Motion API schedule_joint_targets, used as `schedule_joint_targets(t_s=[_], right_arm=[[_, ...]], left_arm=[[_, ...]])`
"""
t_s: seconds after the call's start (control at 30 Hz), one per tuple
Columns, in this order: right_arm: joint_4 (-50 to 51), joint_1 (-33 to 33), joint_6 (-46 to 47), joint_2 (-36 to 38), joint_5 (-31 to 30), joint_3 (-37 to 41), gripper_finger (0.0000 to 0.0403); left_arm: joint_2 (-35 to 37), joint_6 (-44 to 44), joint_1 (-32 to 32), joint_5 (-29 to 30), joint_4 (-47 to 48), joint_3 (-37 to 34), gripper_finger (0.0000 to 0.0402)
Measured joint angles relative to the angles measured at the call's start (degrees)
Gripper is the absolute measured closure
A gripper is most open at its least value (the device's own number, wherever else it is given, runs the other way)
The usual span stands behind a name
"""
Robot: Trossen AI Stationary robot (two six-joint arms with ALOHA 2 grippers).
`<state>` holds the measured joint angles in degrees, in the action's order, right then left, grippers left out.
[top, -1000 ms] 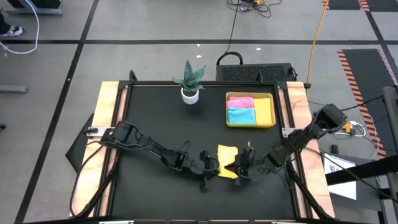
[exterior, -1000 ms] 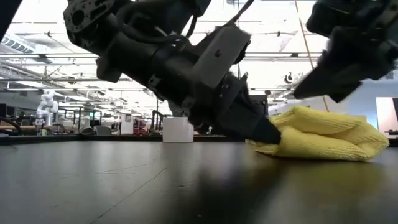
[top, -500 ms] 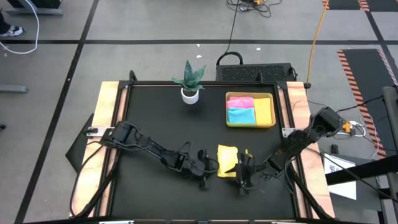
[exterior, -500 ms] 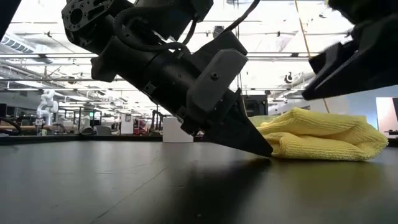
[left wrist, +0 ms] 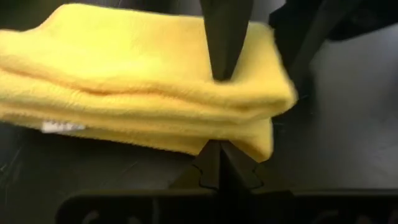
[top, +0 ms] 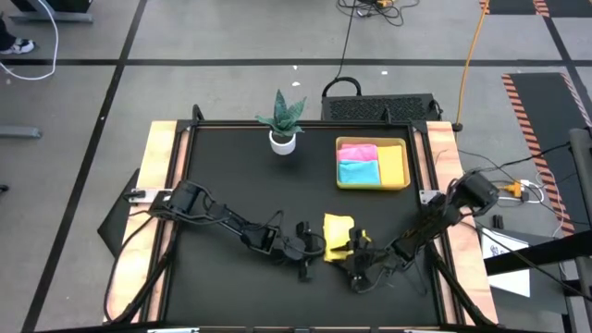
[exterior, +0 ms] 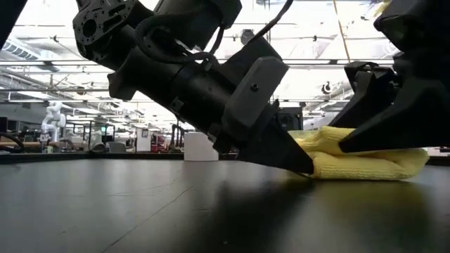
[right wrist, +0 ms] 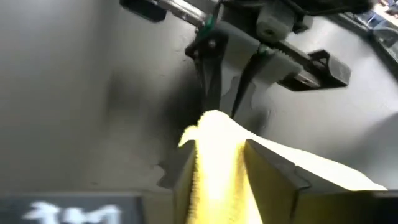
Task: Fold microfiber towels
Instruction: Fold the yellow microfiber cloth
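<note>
Where both claws meet: yellow towel [top: 338,239] edge.

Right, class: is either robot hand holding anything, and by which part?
Nothing looks gripped: the right hand stands open astride the yellow towel's folded edge; the left hand, shut, only touches its edge.

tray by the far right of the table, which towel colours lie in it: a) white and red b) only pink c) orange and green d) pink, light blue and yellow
d: in the high view the tray holds a pink towel, a light blue towel and a yellow towel side by side.
</note>
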<state>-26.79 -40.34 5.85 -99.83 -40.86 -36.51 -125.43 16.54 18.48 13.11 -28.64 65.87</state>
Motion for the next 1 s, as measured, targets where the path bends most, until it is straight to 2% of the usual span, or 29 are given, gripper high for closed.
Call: schedule_joint_targets(t_s=[0.27, 0.5, 0.77, 1.0], right_arm=[[-1.9, 0.0, -2.3, 1.3, -1.4, -1.6, 0.0392], [-2.9, 1.8, 3.7, 0.5, -1.0, -1.6, 0.0387], [-3.0, 2.8, 6.5, -1.6, 3.6, -1.6, 0.0398], [-3.0, 2.7, 7.0, -1.7, 3.7, -1.5, 0.0382]], left_arm=[[0.0, 0.0, 0.0, 0.0, -1.5, 0.0, 0.0382], [0.0, -0.8, 0.0, 0.0, -2.5, 0.0, 0.0398], [0.1, -1.3, 0.1, -0.5, -2.3, 0.0, 0.0379], [4.2, -1.2, 0.4, -2.6, 5.2, 0.0, 0.0378]])
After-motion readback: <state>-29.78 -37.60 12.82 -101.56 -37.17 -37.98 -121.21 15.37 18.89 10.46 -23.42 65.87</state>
